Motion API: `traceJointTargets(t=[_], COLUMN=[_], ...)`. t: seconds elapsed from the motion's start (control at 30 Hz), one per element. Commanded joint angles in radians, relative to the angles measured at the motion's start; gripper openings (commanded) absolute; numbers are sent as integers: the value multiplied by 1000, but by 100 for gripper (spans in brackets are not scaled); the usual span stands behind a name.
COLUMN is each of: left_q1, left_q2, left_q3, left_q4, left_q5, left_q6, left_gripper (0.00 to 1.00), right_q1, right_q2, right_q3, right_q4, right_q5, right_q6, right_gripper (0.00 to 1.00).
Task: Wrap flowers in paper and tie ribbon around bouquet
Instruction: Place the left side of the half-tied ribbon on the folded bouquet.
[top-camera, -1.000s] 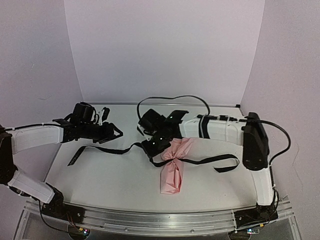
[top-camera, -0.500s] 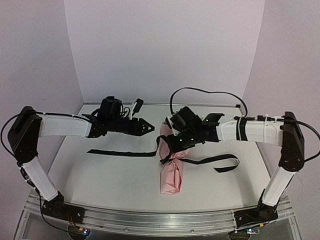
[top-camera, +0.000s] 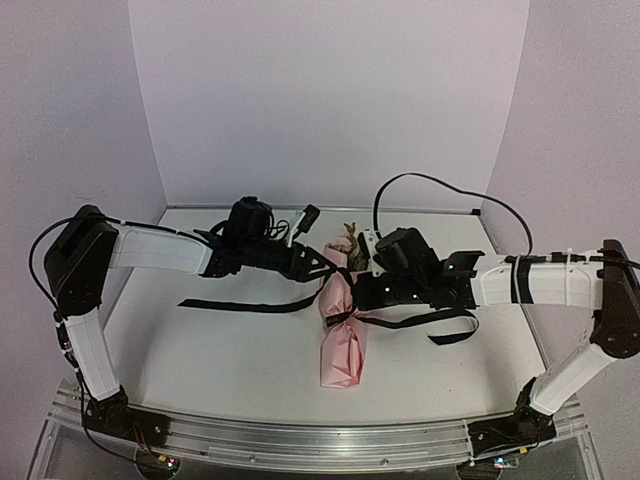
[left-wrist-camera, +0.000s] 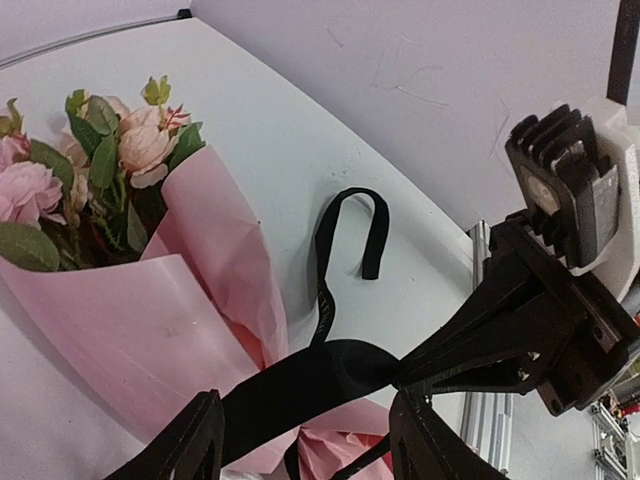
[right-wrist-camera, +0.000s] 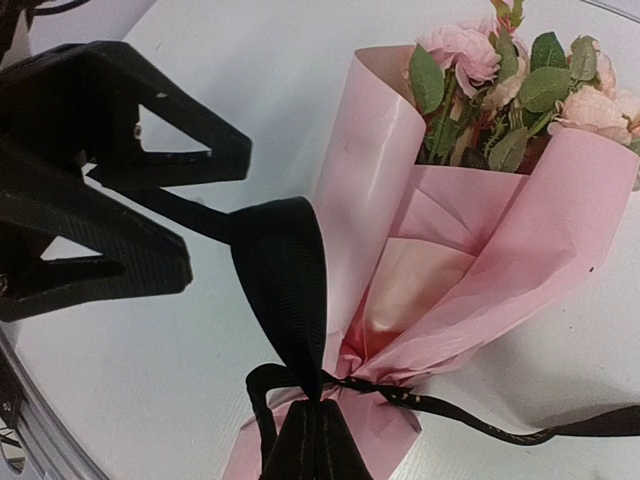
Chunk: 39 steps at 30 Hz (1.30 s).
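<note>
Table: white, extending beneath both pincers.

Bouquet: lying on the table between the two pincers, its narrow end pointing toward the arm bases.

Paper: pink, wrapping round the stems and flaring open just beyond the right pincer's tips.

Ribbon: black, circling the bouquet's waist right at the right pincer's tips. One tail is trailing away beneath the left pincer and its arm, the other is looping off beneath the right arm.

Flowers: pink and cream with green leaves, showing at the wide end, past the tips of both pincers.

Right pincer: clenched, pinching the ribbon at the bouquet's waist.

Left pincer: released, fingers standing apart, a loop of ribbon passing between them with neither finger visibly pressing on it
</note>
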Motion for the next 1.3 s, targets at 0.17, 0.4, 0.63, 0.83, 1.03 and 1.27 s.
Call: traceJointTargets(t=[0.17,0.4,0.63,0.83,1.03,1.27], left_q1=[-42,-78,-101,-117,-137,-146], left_q2=[81,99,88,113,158,204], left_q3=[142,141,109,109,141,173], left_q4=[-61,-62,-33,-30,-80,-108], left_q5=[142,146,149,131,48,6], left_q6=[99,86,44,18,13,0], left_gripper=[51,39,27,15,11,9], right_q1=[-1,-4,-39,-73,-127,-181], right_q2=[-122,-148,-132,-100,-30,15], right_q3=[-102,-133,-126,-113,-85,-81], right_q4=[117,130,94,79,76,58], right_q5=[21,96,146,179,124,110], right_q6=[-5,29,84,134,187,246], right_gripper=[0,0,0,0,0,0])
